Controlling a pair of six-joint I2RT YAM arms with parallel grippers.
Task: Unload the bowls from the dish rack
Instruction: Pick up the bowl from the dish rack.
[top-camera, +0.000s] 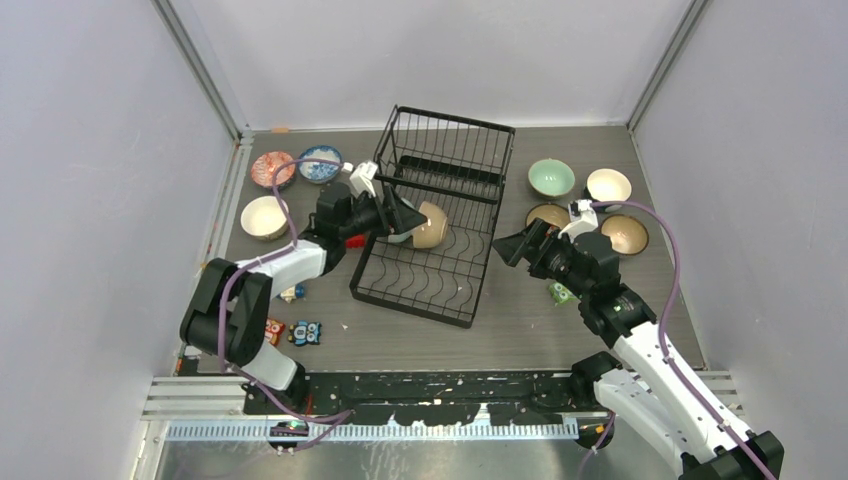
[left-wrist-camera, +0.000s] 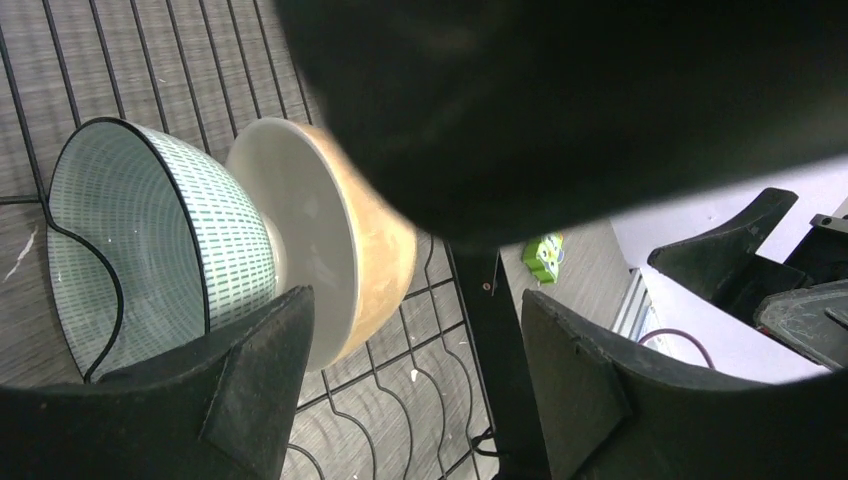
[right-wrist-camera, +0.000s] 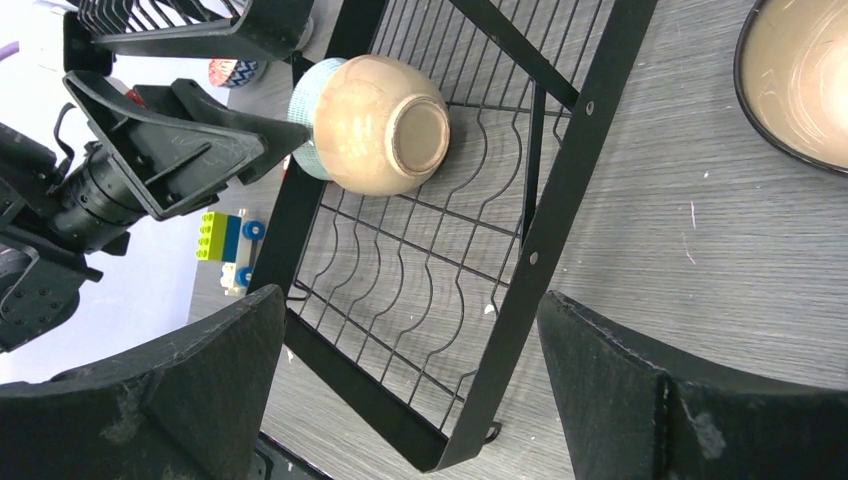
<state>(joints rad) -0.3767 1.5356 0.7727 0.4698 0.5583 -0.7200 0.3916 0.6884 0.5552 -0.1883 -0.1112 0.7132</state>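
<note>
The black wire dish rack (top-camera: 440, 215) lies at the table's middle. Two bowls lean together on their sides in its flat tray: a tan bowl (top-camera: 432, 226) and, nested behind it, a green-and-white patterned bowl (top-camera: 403, 222). My left gripper (top-camera: 392, 214) reaches into the rack from the left and stands partly closed. In the left wrist view the tan bowl (left-wrist-camera: 375, 260) and patterned bowl (left-wrist-camera: 140, 240) sit just past one fingertip (left-wrist-camera: 265, 370). My right gripper (top-camera: 507, 246) stands open at the rack's right edge, with the tan bowl (right-wrist-camera: 385, 125) further in.
Red patterned (top-camera: 272, 168), blue patterned (top-camera: 320, 163) and cream (top-camera: 264, 216) bowls sit left of the rack. Pale green (top-camera: 551, 178), white (top-camera: 608, 185), brown (top-camera: 547, 214) and tan (top-camera: 624, 233) bowls sit to its right. Toy blocks (top-camera: 305, 332) lie near the arms.
</note>
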